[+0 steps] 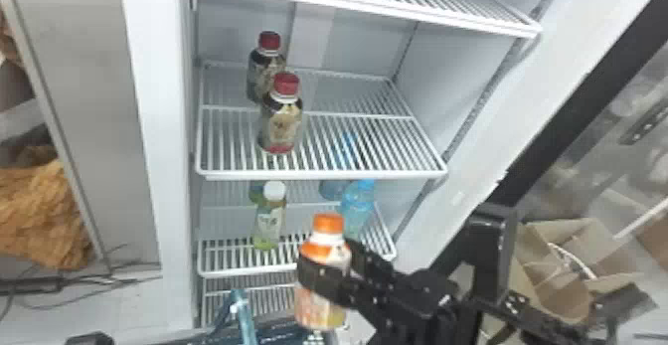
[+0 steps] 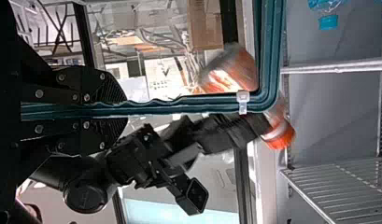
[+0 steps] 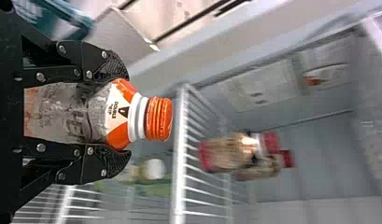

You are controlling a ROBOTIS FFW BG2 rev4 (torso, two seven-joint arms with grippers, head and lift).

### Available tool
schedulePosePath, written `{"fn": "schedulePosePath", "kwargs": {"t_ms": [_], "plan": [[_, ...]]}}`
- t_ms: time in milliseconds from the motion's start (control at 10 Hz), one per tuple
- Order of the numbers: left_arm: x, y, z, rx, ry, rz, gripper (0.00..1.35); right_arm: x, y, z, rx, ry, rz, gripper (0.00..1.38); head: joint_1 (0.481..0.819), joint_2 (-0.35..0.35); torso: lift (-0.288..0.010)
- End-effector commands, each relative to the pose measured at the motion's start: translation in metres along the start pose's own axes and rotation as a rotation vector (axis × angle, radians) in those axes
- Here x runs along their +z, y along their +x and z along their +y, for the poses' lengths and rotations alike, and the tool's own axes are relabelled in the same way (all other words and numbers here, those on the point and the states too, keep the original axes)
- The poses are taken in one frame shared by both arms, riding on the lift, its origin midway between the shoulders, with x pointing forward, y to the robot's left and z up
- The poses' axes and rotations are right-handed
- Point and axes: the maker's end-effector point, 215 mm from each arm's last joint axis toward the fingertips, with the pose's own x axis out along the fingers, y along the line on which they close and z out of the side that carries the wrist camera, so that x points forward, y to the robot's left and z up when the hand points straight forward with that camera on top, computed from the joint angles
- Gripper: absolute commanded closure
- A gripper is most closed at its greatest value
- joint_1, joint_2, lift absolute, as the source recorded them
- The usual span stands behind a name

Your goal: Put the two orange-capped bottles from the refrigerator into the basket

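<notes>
My right gripper [image 1: 325,260] is shut around an orange-capped bottle [image 1: 320,306], held upright in front of the lower shelves. In the right wrist view, both fingers of that gripper [image 3: 122,114] press the bottle [image 3: 97,112] below its orange cap [image 3: 159,118]. The teal basket [image 1: 240,314] stands at the bottom of the head view, left of the bottle; a black part of my left arm [image 1: 90,339] is at the bottom left. My left gripper [image 2: 116,108] is shut on the basket's rim [image 2: 179,105]. Beyond that rim shows the bottle's orange cap [image 2: 281,136].
Two red-capped bottles [image 1: 281,125] stand on the wire shelf [image 1: 338,174]. On the lower shelf are a white-capped green bottle [image 1: 270,219] and blue bottles [image 1: 357,207]. An open cardboard box [image 1: 561,269] lies at the right, beyond the refrigerator's edge.
</notes>
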Motion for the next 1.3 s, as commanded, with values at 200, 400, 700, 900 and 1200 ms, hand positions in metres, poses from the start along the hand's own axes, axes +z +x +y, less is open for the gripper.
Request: {"fn": "schedulePosePath", "kwargs": {"t_ms": [200, 400, 700, 900, 1200], "plan": [[0.0, 0.001, 0.0, 0.0, 0.002, 0.003, 1.21, -0.057, -0.012, 0.021, 0.052, 0.079, 0.204, 0.87, 0.695, -0.35, -0.04], [0.0, 0.001, 0.0, 0.0, 0.002, 0.003, 1.21, -0.08, -0.019, 0.025, 0.056, 0.09, 0.302, 0.87, 0.695, -0.35, -0.04], [0.0, 0.001, 0.0, 0.0, 0.002, 0.003, 1.21, -0.095, -0.004, -0.001, 0.017, 0.099, 0.307, 0.87, 0.695, -0.35, -0.04], [-0.001, 0.001, 0.0, 0.001, 0.0, 0.002, 1.21, -0.1, 0.014, -0.003, 0.042, 0.113, 0.281, 0.87, 0.695, -0.35, -0.04], [0.0, 0.0, 0.0, 0.001, 0.001, 0.001, 1.21, -0.1, 0.019, 0.002, 0.071, 0.112, 0.267, 0.67, 0.695, -0.35, -0.04]]}}
